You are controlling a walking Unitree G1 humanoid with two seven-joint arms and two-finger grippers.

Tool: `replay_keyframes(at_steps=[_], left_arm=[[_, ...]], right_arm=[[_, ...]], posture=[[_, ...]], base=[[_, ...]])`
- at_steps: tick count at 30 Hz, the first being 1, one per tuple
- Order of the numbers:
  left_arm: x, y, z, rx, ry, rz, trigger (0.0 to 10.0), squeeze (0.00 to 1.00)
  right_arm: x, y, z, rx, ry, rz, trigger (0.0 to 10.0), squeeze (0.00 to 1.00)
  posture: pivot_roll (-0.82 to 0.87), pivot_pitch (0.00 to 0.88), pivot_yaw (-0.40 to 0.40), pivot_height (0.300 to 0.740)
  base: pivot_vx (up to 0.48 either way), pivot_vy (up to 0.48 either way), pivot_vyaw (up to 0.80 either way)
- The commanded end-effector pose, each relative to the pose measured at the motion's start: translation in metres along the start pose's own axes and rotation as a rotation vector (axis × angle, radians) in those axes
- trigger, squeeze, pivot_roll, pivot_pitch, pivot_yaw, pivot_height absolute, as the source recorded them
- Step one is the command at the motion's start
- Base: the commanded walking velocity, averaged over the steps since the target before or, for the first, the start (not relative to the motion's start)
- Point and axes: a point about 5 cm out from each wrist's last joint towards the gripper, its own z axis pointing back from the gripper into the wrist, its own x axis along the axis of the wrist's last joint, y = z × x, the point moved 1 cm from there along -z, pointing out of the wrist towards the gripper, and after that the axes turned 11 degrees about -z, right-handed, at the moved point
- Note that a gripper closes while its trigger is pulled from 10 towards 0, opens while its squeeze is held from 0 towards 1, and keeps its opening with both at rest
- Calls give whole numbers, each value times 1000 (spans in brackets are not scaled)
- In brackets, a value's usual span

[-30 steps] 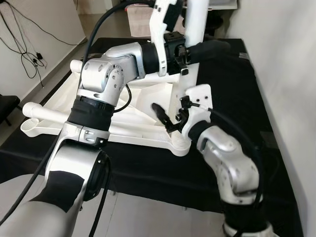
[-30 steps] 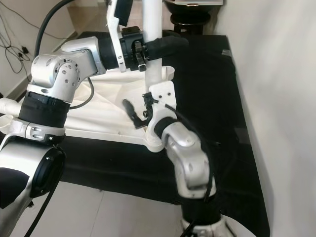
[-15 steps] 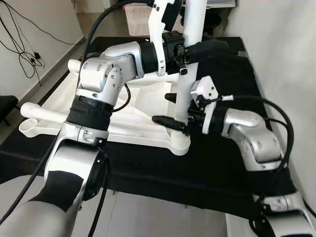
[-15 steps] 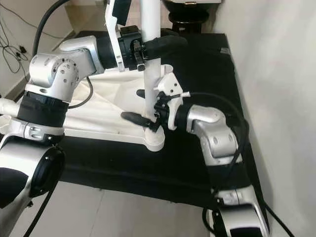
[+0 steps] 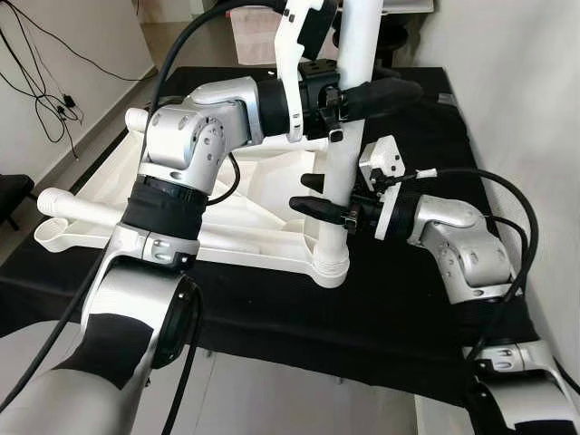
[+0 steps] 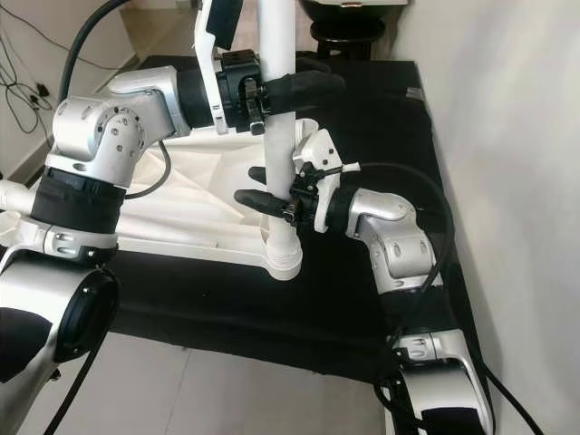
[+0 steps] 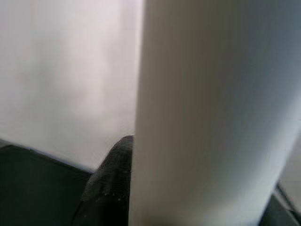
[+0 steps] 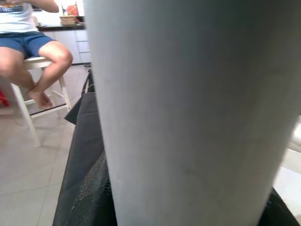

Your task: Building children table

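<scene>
I have the left pincer (image 5: 367, 95) clamped high on the leg (image 5: 340, 172) and the right pincer (image 5: 317, 195) straddling it lower, seating it into the tabletop's (image 5: 263, 213) corner socket; next, push straight down.

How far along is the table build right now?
Done: the white leg stands upright in the corner socket of the upturned tabletop. In hand: left gripper grips the leg high, right gripper clasps it low. Left: seating it fully; other legs remain.

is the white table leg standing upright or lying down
Upright. The white leg rises vertically from the socket at the tabletop's corner, with the left end effector and right end effector around it.
</scene>
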Motion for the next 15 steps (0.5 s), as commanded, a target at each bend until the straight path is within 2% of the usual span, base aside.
replay_keyframes(at_steps=[1,10,11,12,14,15], left_arm=[[-8,-14,-21,-71,-3,54,10000,1000],[-9,-15,-21,-77,8,30,10000,1000],[-8,-11,-21,-44,8,28,10000,0],[-6,-8,-21,-16,-5,37,10000,0],[-6,-8,-21,-16,-5,37,10000,0],[-5,-5,-20,8,-13,37,10000,0]], right_arm=[[-18,30,-33,219,67,-43,0,0],[-17,30,-31,135,40,-40,0,0],[-21,32,-30,33,45,-58,0,0],[-29,30,-32,-174,69,-20,0,0],[-29,30,-32,-174,69,-20,0,0],[-34,21,-29,-505,39,-27,0,0]], posture=[[-3,163,73,740],[-17,168,69,740],[-25,169,51,740],[-26,171,44,740],[-26,171,44,740],[-28,171,44,740]], base=[[0,0,0],[0,0,0],[0,0,0],[0,0,0],[0,0,0],[0,0,0]])
